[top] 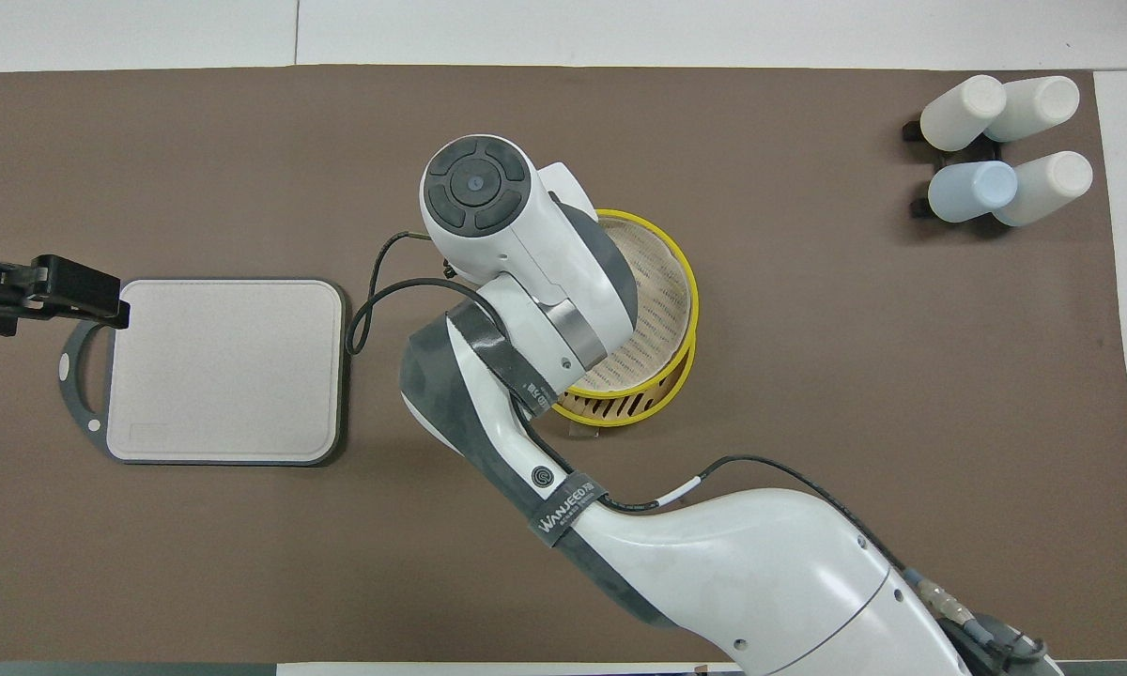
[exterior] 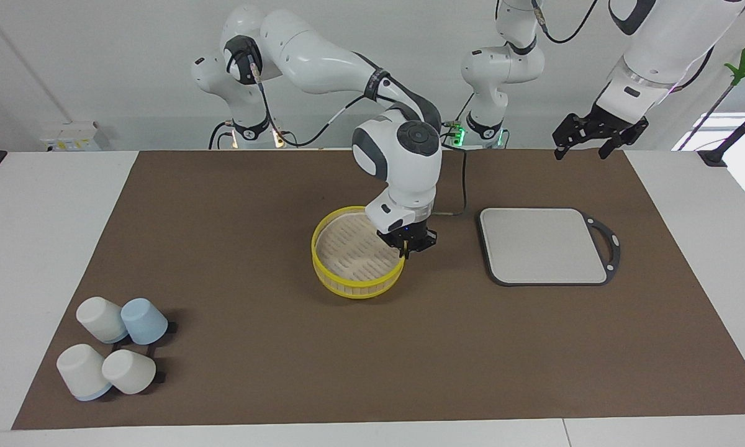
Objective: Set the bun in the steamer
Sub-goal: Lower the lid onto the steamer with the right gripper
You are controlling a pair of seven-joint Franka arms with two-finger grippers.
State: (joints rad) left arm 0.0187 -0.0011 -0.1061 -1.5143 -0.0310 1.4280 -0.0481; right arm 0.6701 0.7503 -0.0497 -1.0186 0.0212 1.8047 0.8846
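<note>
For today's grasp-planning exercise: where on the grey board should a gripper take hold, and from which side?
On the grey board, grip the thin loop handle, toward the left arm's end of the table, from above. The slab lies flat and looks too wide to span; the loop is slim. The left gripper hangs over that end.

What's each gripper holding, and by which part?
Right gripper at the steamer rim: held object cannot be told; no bun is visible. Left gripper holds nothing, waiting open.

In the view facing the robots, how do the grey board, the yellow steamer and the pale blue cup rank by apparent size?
1. Grey rectangular board, largest.
2. Round yellow-rimmed steamer, somewhat smaller.
3. Pale blue upturned cup, clearly smallest, though it lies farthest from the robots, so closest to the camera.
</note>
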